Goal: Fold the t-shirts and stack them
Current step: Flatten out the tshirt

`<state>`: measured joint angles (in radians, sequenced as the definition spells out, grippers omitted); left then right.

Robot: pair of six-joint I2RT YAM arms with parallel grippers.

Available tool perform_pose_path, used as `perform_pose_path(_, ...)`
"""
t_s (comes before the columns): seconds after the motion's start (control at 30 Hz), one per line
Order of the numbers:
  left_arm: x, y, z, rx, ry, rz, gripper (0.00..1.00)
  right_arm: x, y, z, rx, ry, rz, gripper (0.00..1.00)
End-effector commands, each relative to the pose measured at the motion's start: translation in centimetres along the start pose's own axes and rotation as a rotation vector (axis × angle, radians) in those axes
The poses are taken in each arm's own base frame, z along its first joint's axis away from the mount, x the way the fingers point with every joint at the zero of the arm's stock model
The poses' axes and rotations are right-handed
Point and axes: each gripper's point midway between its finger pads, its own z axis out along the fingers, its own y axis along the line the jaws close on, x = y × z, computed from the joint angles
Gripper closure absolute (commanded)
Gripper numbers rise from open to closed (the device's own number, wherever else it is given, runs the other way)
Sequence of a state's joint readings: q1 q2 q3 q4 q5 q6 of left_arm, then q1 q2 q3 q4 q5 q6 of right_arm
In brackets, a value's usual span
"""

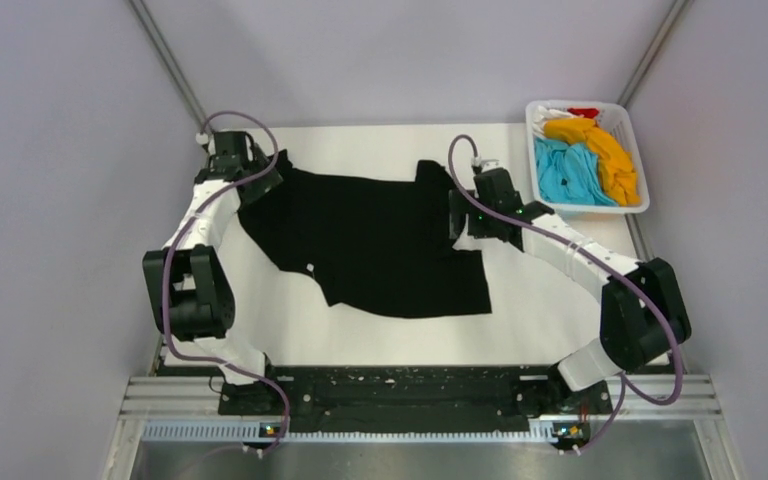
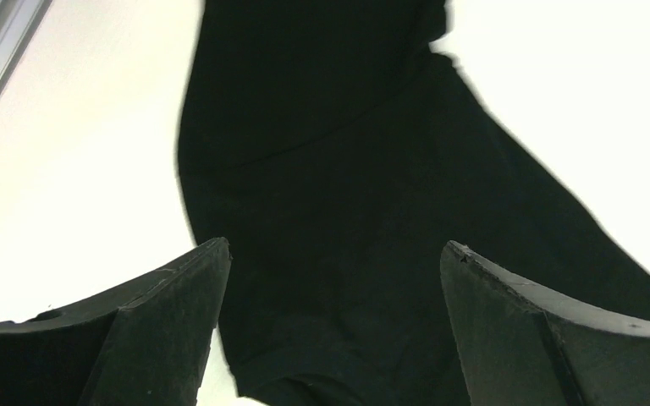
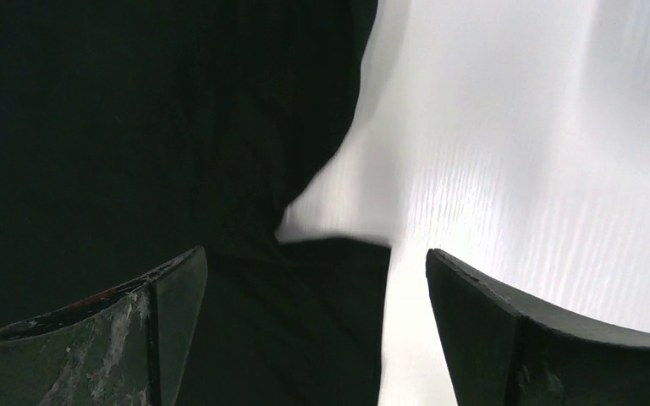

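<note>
A lab cell: blank walls, aluminium rail.

- Black t-shirt: large, spread out unfolded but rumpled and skewed across the middle of the counter.
- Orange t-shirt, sky-blue t-shirt, white t-shirt and red t-shirt: crumpled together in the basket at the far right.

A white plastic basket sits at the far right corner of the white bench, grey walls enclose three sides, and a silver metal rail runs along the near edge.
</note>
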<state>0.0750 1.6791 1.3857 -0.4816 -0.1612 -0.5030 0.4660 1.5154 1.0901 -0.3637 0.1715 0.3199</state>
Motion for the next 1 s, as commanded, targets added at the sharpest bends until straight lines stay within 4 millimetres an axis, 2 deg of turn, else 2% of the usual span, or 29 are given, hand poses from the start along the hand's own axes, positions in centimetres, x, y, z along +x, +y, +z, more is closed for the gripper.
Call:
perform_pose_path(0.0, 3.5, 4.0, 1.9, -0.093, 0.096, -0.059, 0.03, 3.1, 0.8, -1.4, -0.086, 0.062, 0.045, 0.01)
perform_pose_path(0.13, 6.2, 4.4, 4.1, -0.066, 0.194, -0.100, 0.09, 6.7, 0.4, -2.2, -0.033, 0.125, 0.017, 0.01)
perform_pose_path(0.27, 7.7, 5.4, 5.9, -0.120, 0.284, -0.118, 0.14, 10.4, 0.4, -2.4, -0.002, 0.216, -0.023, 0.01)
perform_pose_path(0.47, 9.6, 7.4, 8.1, -0.212, 0.354, -0.136, 0.24, 13.7, 0.7, -2.1, -0.006, 0.295, -0.023, 0.04)
perform_pose_path(0.53, 10.0, 7.0, 8.5, -0.186, 0.374, -0.145, 0.35, 14.5, 1.0, -2.0, -0.009, 0.311, -0.030, 0.04)
perform_pose_path(0.6, 10.0, 6.4, 8.8, -0.157, 0.381, -0.154, 0.52, 15.5, 1.1, -1.8, -0.006, 0.333, -0.036, 0.05)
perform_pose_path(0.67, 9.8, 5.9, 8.9, -0.130, 0.381, -0.159, 0.78, 16.5, 1.2, -1.5, -0.006, 0.359, -0.046, 0.09)
perform_pose_path(0.7, 9.7, 5.8, 8.9, -0.129, 0.378, -0.159, 0.98, 17.0, 1.0, -1.3, 0.013, 0.367, -0.055, 0.11)
perform_pose_path(0.83, 8.7, 5.5, 8.2, -0.111, 0.351, -0.150, 1.00, 18.3, 0.0, -0.7, 0.079, 0.389, -0.056, 0.16)
perform_pose_path(0.97, 7.4, 4.7, 6.7, -0.067, 0.305, -0.157, 1.00, 18.9, 0.0, -0.3, 0.095, 0.395, -0.057, 0.33)
